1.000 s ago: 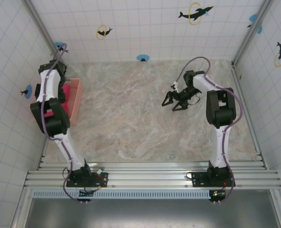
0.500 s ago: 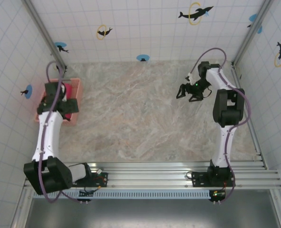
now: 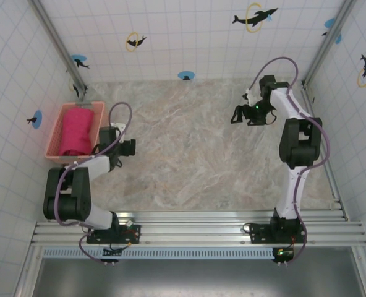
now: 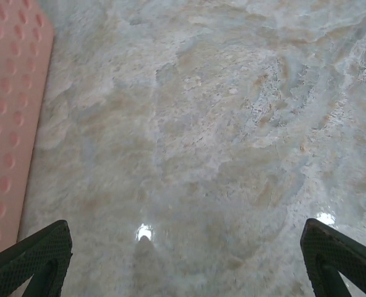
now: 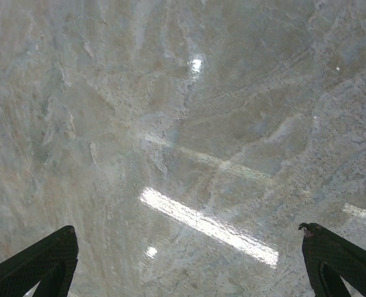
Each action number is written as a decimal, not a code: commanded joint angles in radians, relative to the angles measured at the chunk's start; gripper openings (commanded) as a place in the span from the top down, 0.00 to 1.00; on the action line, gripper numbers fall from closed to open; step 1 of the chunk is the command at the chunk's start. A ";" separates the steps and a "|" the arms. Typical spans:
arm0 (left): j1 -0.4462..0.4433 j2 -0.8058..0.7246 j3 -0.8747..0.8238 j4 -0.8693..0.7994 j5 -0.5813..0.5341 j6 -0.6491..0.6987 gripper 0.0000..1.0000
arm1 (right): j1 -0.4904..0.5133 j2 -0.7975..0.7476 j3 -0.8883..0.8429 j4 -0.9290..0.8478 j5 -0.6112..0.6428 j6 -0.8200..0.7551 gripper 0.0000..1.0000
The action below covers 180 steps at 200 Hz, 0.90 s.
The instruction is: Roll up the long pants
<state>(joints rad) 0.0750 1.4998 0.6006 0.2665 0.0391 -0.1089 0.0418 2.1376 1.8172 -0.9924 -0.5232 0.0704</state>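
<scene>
The long pants [image 3: 76, 130] lay bundled inside the basket [image 3: 100, 127] at the tabletop's left edge, toward the far corner, their long axis running near to far along that edge. The left gripper [image 3: 125, 148] hovered just beside the basket's right wall, fingers spread wide with nothing between them (the pink wall edged its wrist view). The right gripper [image 3: 240, 115], equally agape and empty, hung toward the far right corner, well apart from the pants. The left arm was plainly nearer, and any reach would likely go leftward over the rim.

Centre of table [image 3: 189, 161] bare between the arms; free passage across. Basket [image 3: 54, 131] holding the long pants [image 3: 76, 130] blocks the far-left corner, against the tiled wall [image 3: 10, 93].
</scene>
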 commanded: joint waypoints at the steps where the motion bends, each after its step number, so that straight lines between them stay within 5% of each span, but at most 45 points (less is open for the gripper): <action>1: -0.036 0.028 0.039 0.147 -0.021 0.100 0.03 | 0.010 -0.075 -0.012 0.081 0.004 -0.003 0.04; 29: -0.126 0.017 -0.025 0.256 -0.084 0.195 0.03 | 0.033 -0.137 -0.026 0.189 0.106 -0.007 0.04; 64: -0.138 -0.011 -0.162 0.464 -0.117 0.189 0.03 | 0.082 -0.216 -0.080 0.330 0.379 -0.020 0.04; 79: -0.161 0.052 -0.257 0.754 -0.117 0.221 0.03 | 0.091 -0.252 -0.143 0.397 0.427 -0.012 0.04; 92: -0.169 0.011 -0.214 0.582 -0.141 0.215 0.03 | 0.099 -0.303 -0.230 0.457 0.483 0.001 0.04; 138: -0.158 0.019 -0.211 0.598 -0.123 0.209 0.02 | 0.120 -0.548 -0.668 0.825 0.680 0.074 0.04; 161: -0.137 0.019 -0.199 0.569 -0.080 0.200 0.02 | 0.184 -0.614 -0.890 1.007 0.874 -0.049 0.04; 180: -0.136 0.017 -0.200 0.566 -0.077 0.200 0.03 | 0.214 -0.655 -1.003 1.070 0.881 -0.046 0.04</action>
<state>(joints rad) -0.0708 1.5242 0.3767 0.8185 -0.0681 0.0822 0.2123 1.5440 0.9241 -0.1268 0.2276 0.0570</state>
